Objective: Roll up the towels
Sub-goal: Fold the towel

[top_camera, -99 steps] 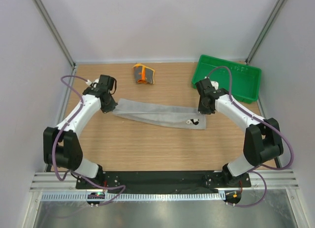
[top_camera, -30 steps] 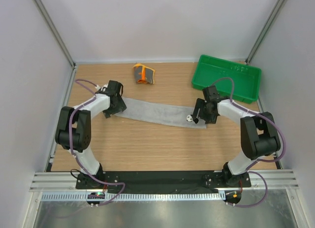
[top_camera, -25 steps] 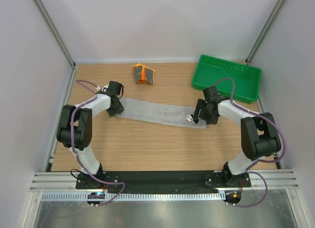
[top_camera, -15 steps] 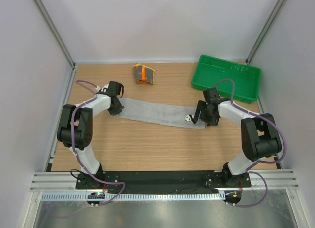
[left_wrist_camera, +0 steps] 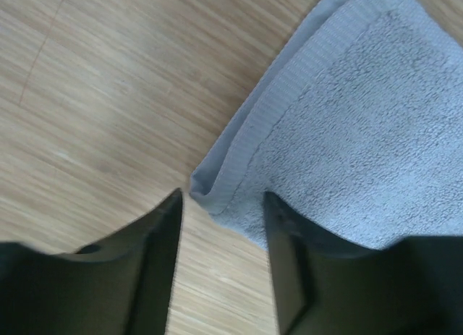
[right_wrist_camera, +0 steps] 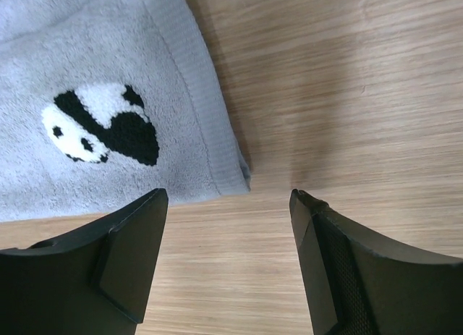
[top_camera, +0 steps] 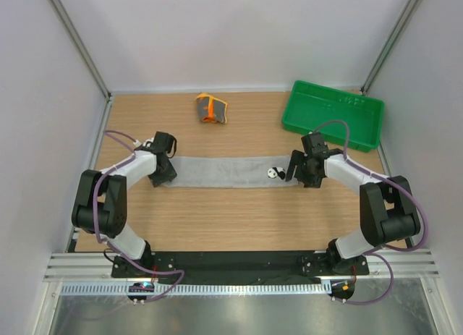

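Note:
A long light grey towel (top_camera: 221,171) lies flat as a strip across the table, with a panda patch (top_camera: 273,173) near its right end. My left gripper (top_camera: 166,178) stands open at the strip's left end. In the left wrist view the folded corner of the grey towel (left_wrist_camera: 347,125) sits just ahead of the left gripper (left_wrist_camera: 223,197), with bare wood between the fingers. My right gripper (top_camera: 292,169) is open at the right end. There the towel's corner (right_wrist_camera: 217,154) lies just ahead of the right gripper (right_wrist_camera: 230,195). The orange and grey towel (top_camera: 210,108) sits rolled at the back.
A green tray (top_camera: 365,132) stands at the back right, close behind the right arm. White walls enclose the table on three sides, with metal posts in the back corners. The arm bases sit on a black plate at the near edge.
The grey towel, slanted before, now lies straight and level; its left end has come nearer. The left gripper moved with that end. The right gripper has opened at the right end.

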Robot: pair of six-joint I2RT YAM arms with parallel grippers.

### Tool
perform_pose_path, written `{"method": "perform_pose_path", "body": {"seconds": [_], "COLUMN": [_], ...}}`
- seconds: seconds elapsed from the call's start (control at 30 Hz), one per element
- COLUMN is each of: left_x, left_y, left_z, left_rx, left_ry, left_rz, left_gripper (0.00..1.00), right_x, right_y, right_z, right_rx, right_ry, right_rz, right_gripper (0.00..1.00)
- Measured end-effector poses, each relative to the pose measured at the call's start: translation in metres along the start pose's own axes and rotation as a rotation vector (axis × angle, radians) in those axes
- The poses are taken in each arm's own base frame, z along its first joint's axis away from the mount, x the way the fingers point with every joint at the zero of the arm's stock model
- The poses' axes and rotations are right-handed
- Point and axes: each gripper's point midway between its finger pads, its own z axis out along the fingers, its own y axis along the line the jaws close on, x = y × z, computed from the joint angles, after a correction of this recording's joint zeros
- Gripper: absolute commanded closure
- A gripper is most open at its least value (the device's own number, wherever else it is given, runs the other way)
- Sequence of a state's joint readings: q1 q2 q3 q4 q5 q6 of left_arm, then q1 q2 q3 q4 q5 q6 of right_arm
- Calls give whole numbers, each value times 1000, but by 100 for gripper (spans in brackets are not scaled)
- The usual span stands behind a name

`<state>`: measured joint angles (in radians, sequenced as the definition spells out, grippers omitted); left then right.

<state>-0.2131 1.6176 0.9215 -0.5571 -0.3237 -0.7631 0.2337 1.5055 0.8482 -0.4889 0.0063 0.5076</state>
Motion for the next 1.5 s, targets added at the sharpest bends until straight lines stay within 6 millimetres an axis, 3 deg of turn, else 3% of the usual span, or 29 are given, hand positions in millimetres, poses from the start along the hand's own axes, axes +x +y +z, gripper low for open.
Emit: {"method": "perform_pose_path", "body": {"seconds": [0.13, 0.3, 0.47, 0.63, 0.77, 0.83, 1.0, 1.17, 1.3, 1.43, 1.5], "left_x": [2, -6, -28, -57, -68, -67, -59, -52, -41, -37, -38], "left_y": [1, 4, 0, -1, 8, 14, 24, 29, 33, 33, 32], "left_z": [-7, -28, -62, -106, -131, -138, -143, -143, -140, -137, -136], "left_rx": [9, 36, 81, 134, 143, 136, 119, 122, 138, 144, 144], "left_ry": [8, -20, -74, -157, -209, -218, -197, -179, -166, -152, -153], "left_rz": [-12, -25, -40, -38, -21, -2, 74, 151, 188, 211, 214], "left_gripper": [26, 20, 18, 16, 14, 14, 15, 14, 14, 14, 14], "right_x": [12, 7, 3, 0, 1, 2, 4, 4, -10, -23, -30], "right_y": [2, 6, 7, 7, 7, 6, -3, -25, -35, -30, -15], "right_z": [6, 10, 12, 14, 16, 17, 15, 0, -18, -34, -44], "right_rx": [-29, -61, -81, -94, -99, -97, -56, 55, 127, 174, 169], "right_ry": [29, 2, -16, -31, -36, -34, -32, -59, -111, -159, -186], "right_rz": [16, 45, 74, 92, 101, 101, 92, 67, 47, 4, -41], "right_gripper": [29, 35, 41, 57, 69, 81, 97, 99, 99, 99, 99]}}
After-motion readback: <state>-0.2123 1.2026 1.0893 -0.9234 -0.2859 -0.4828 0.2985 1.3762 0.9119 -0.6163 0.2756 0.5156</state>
